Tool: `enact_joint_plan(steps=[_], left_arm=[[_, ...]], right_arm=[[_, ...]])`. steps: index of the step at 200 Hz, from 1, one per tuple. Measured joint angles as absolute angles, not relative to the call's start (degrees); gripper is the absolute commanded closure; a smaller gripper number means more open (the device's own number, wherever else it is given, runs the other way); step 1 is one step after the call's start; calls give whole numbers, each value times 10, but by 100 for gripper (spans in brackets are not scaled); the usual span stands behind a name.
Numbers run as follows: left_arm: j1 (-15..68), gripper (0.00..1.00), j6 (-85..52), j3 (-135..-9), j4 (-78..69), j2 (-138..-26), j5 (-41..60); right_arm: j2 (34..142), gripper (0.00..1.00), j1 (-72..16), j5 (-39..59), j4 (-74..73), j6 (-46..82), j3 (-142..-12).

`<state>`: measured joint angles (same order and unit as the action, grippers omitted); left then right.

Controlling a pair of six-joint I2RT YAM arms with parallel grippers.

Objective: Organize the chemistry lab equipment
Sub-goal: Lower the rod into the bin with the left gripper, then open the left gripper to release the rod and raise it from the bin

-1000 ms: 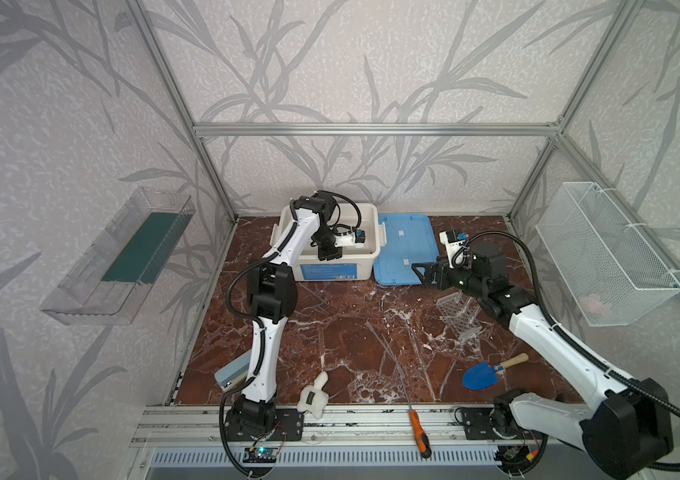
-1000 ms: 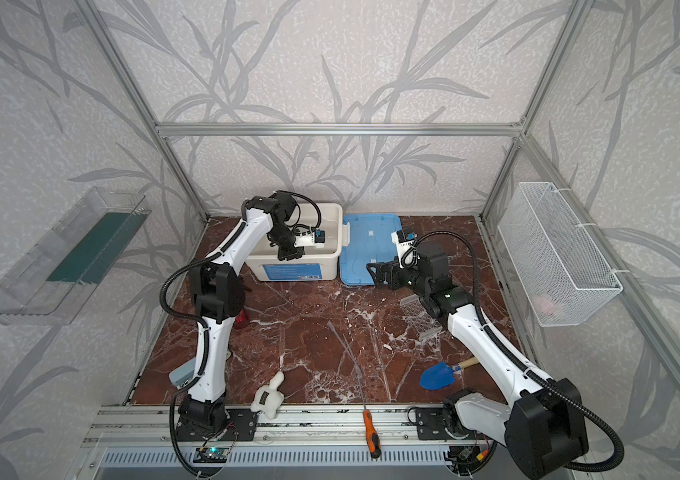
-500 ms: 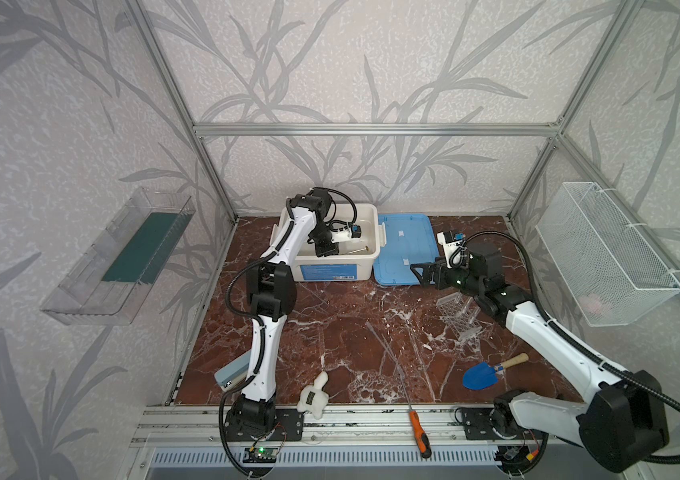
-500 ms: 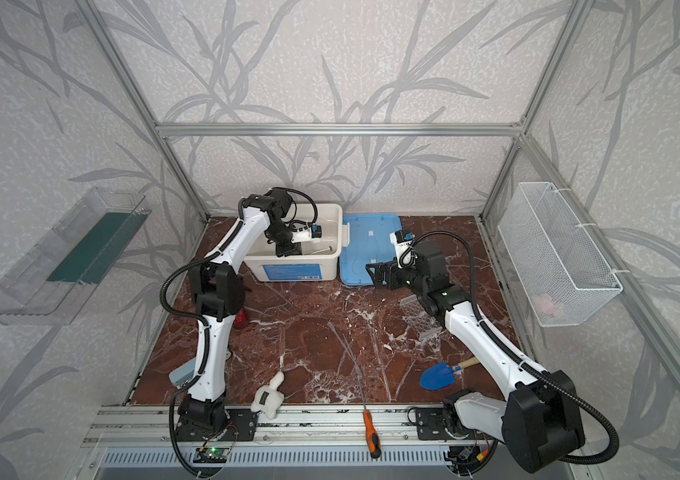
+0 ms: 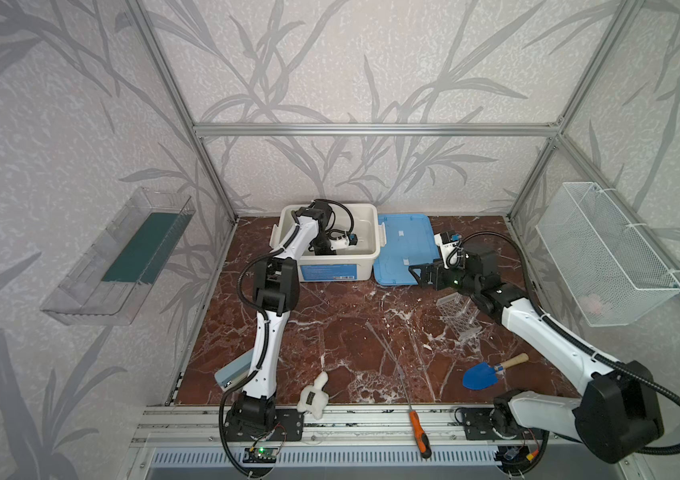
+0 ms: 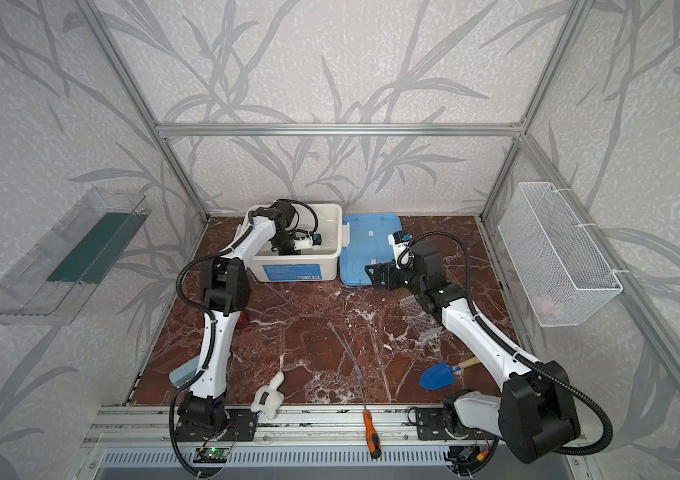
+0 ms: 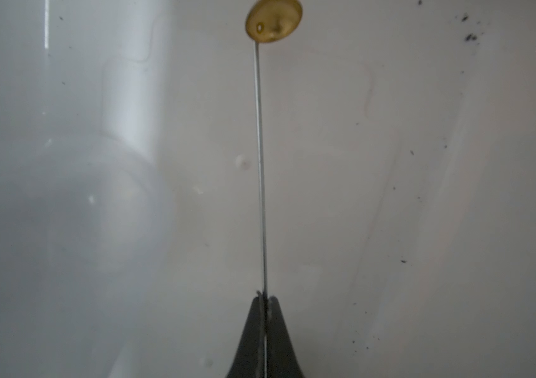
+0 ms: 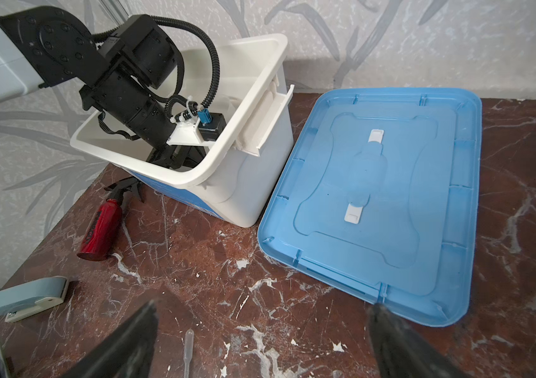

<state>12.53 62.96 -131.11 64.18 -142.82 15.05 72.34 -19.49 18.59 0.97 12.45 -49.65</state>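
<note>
Left pincer [image 7: 265, 298] clamped on thin rod [image 7: 260, 163], brass disc at tip, inside white bin [image 5: 374, 245], far left. Right pincer [image 8: 264, 307] gaping, empty, above worktop [image 5: 330, 332] near blue lid [image 5: 402, 245]. One tube rack [image 5: 456, 316] right. One trowel [image 5: 480, 375], one screwdriver [image 5: 419, 432] at near edge.

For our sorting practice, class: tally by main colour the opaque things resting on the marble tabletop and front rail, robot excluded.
Blue: 2, lid, trowel
White: 2, bin, plush toy
Red: 1, spray bottle
Orange: 1, screwdriver
Pale grey-blue: 1, stapler
Total: 7
</note>
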Motion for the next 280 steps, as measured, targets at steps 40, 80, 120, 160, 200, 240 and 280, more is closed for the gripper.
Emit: enact_joint_plan(steps=[40,80,120,160,200,240,280], left_arm=[[130,97,637,-1303,637,-1428,142],[130,78,637,-1299,637,-1427,140],[130,64,619,-1288,633,-1417,144],[130,34,594,-1285,618,-1386,146],[131,4,588,-1268,601,-1342,147],[131,1,574,-1256,584,-1311,146],[131,1,531,-1240,556,-1254,167]], right_arm=[[730,2,-195,187,2,126,-496],[731,2,-195,187,1,126,-496],[731,2,-195,189,1,127,-496],[731,2,-195,191,4,126,-496],[725,2,-195,191,18,126,-496],[703,2,-195,191,34,124,-496],[679,1,-195,185,64,121,-496]])
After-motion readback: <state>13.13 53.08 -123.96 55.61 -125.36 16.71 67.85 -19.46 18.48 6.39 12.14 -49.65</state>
